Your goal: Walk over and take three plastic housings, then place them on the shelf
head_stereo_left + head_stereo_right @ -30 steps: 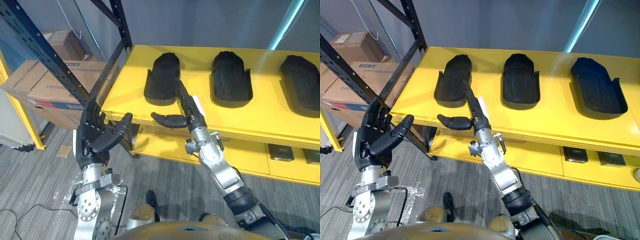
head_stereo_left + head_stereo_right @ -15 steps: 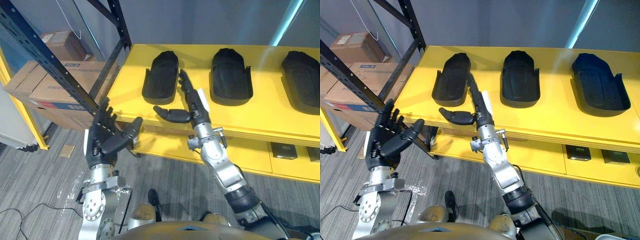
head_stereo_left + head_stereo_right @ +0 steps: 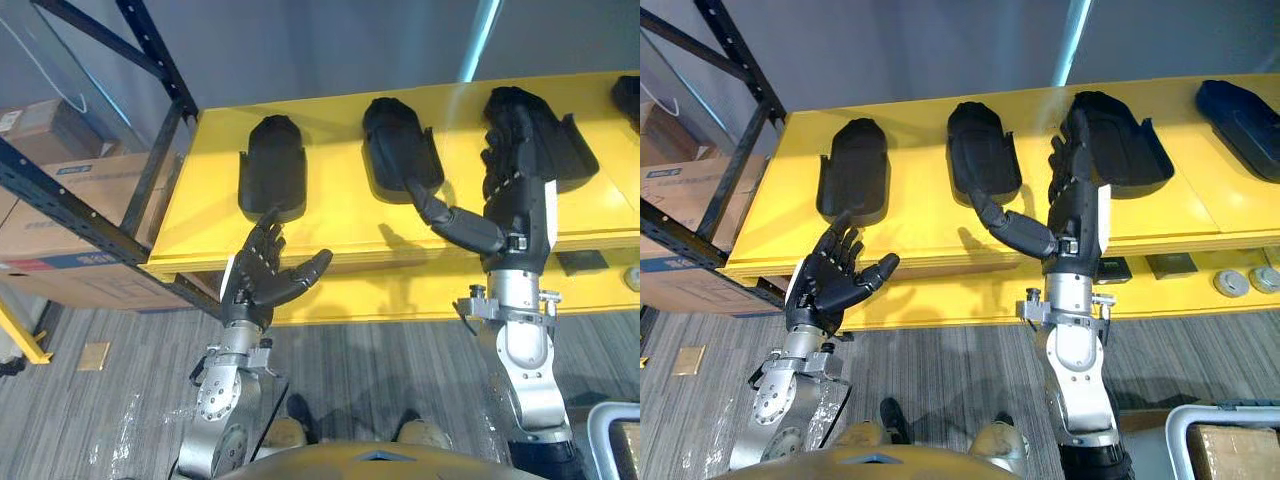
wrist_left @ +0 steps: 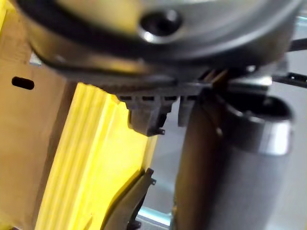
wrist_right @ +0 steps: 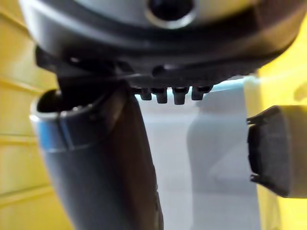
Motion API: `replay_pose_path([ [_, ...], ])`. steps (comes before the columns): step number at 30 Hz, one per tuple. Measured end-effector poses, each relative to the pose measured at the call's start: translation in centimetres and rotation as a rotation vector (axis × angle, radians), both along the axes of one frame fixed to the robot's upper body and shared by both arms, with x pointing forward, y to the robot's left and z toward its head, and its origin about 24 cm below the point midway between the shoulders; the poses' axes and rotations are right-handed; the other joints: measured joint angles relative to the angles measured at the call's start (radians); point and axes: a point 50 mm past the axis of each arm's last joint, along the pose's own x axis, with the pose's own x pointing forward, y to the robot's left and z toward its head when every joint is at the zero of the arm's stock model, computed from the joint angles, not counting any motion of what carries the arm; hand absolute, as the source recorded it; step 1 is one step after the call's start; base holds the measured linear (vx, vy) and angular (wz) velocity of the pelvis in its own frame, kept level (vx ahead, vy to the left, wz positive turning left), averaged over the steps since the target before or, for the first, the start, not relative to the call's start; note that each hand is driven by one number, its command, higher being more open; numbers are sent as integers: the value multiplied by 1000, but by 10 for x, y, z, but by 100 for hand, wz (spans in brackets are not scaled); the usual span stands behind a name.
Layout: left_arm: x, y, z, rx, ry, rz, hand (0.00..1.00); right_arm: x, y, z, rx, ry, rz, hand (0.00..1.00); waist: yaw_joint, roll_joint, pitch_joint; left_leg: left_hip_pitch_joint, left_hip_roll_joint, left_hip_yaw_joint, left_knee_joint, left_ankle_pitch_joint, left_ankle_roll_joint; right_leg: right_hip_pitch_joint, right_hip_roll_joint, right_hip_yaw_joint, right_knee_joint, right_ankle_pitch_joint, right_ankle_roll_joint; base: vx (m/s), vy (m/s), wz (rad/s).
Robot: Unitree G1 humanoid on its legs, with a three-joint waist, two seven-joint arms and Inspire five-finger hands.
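Observation:
Several black plastic housings lie in a row on the yellow shelf (image 3: 330,215): one at the left (image 3: 272,165), one in the middle (image 3: 400,150), a third (image 3: 1120,140) and a fourth at the far right (image 3: 1245,110). My right hand (image 3: 512,200) is open with its fingers straight up in front of the third housing, and its thumb points towards the middle one. My left hand (image 3: 262,280) is open, palm up, at the shelf's front edge below the left housing. Neither hand holds anything. An edge of a housing (image 5: 273,148) shows past the right hand.
A black rack upright (image 3: 150,50) and cardboard boxes (image 3: 50,200) stand to the left. Small items (image 3: 1170,265) lie on the lower yellow shelf. A white bin (image 3: 1180,430) with a cardboard box sits on the floor at the lower right.
The whole view has shifted right along the shelf. My right hand, earlier by the left housing, now stands upright before the third. My left hand has moved a little lower at the shelf's front edge.

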Motion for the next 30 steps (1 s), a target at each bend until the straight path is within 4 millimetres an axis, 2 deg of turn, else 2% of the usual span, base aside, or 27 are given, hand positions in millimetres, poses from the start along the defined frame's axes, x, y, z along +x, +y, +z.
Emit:
replay_pose_path([
  [5,10,3,2,3,4,62,100,-4,0,-7,-14,38,23,100,1,-8,5,-2,10,27,13,-7,-3,-10,11,27,-16,16,-4,-27,-3,-17],
  [9,13,17,2,24,17,147,100,-4,0,-7,-13,38,19,100,-19,-25,15,-8,16,37,32,-18,-2,-11,14,34,-27,25,-6,-28,14,-8],
  [13,19,22,7,27,5,194,100,-3,-1,-9,-11,47,13,100,-22,-30,19,-16,18,39,33,-17,-2,-16,18,36,-38,35,-7,-8,1,0],
  [19,26,26,7,34,17,239,100,-3,-1,-10,-10,49,11,100,-23,-32,21,-18,17,48,33,-18,-1,-24,20,49,-39,36,-7,2,12,-5],
  [30,37,32,14,63,-4,297,100,-2,0,-9,-7,45,9,100,-26,-50,51,-17,21,64,50,-31,-2,-31,20,69,-35,36,-7,-3,9,-4],
])
